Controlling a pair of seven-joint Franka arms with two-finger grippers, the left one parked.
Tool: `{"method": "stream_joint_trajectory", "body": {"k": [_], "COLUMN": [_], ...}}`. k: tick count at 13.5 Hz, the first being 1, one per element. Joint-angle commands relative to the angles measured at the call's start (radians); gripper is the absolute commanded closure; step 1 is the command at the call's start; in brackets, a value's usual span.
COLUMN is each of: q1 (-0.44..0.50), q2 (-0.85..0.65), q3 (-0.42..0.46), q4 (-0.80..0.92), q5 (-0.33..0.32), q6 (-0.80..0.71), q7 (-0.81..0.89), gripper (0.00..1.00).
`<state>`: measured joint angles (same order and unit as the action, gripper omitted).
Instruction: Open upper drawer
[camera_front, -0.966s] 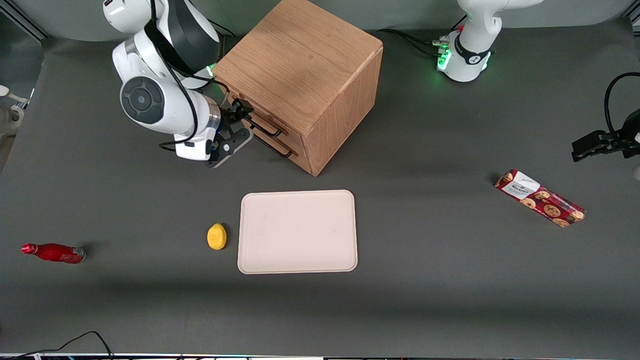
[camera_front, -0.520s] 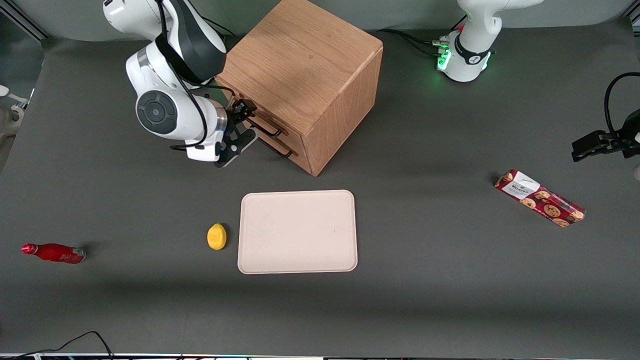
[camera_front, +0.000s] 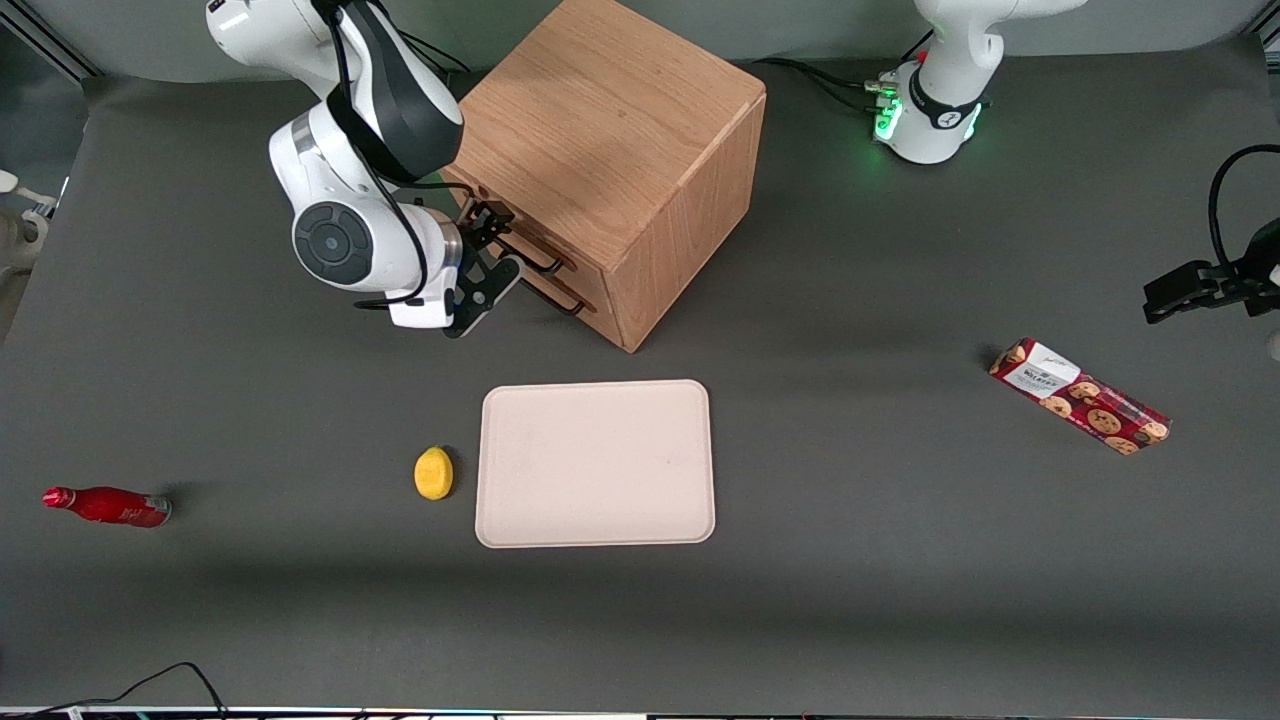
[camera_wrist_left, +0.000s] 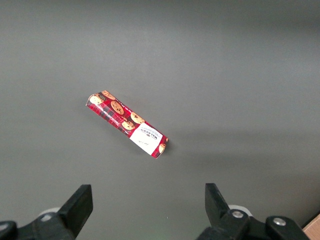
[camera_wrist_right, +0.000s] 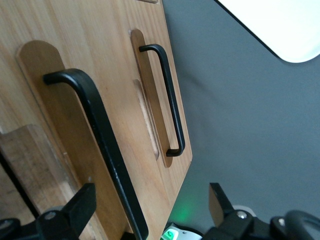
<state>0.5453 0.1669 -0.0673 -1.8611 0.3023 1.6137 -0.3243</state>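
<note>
Okay, hidden stuff first. From the front view the right arm's wrist covered most of the gripper (camera_front: 493, 248), and the cabinet (camera_front: 610, 130) showed me its top more than its drawer face, so the drawer fronts were only a narrow slanted strip. I could not make out the seam between the two drawers there. In the right wrist view the cabinet face was cut off at the frame edges, and only the tips of the fingers (camera_wrist_right: 75, 207) showed.

The upper drawer (camera_wrist_right: 50, 30) was the higher one on the cabinet face, oak-coloured wood with visible grain and a flat front. Its handle (camera_wrist_right: 97, 140) was a thin black bar with bent ends, set over a rounded darker wooden backing. The lower drawer handle (camera_wrist_right: 167, 95) looked the same, nearer the cabinet's base. From the front the upper drawer looked flush with the cabinet face, so closed as far as I could tell.

The gripper sat right at the upper handle, at about 11 o'clock from the tray (camera_front: 595, 462). Its jaws were spread wide, with the black bar running between them and no pad touching it.

The cabinet stood at 12 o'clock from the tray, and the lemon (camera_front: 433, 472) lay at 9 o'clock, just beside it. A red bottle (camera_front: 105, 505) lay toward the working arm's end of the table, a cookie pack (camera_front: 1080, 397) toward the parked arm's.
</note>
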Motion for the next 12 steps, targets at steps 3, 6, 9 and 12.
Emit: {"method": "stream_joint_trajectory", "body": {"k": [3,6,9,12], "q1": [-0.011,-0.012,-0.013,-0.03], "q2": [0.025,0.034,0.045,0.052], "q3": [0.021,0.021,0.021,0.021], "q4": [-0.013,-0.01,-0.012,-0.006], "q5": [0.026,0.024,0.024,0.02], "q6": [0.038,0.049,0.071,0.071], "q7": [-0.103,-0.11,-0.152,-0.179], "gripper": [0.0,0.0,0.0,0.0]}}
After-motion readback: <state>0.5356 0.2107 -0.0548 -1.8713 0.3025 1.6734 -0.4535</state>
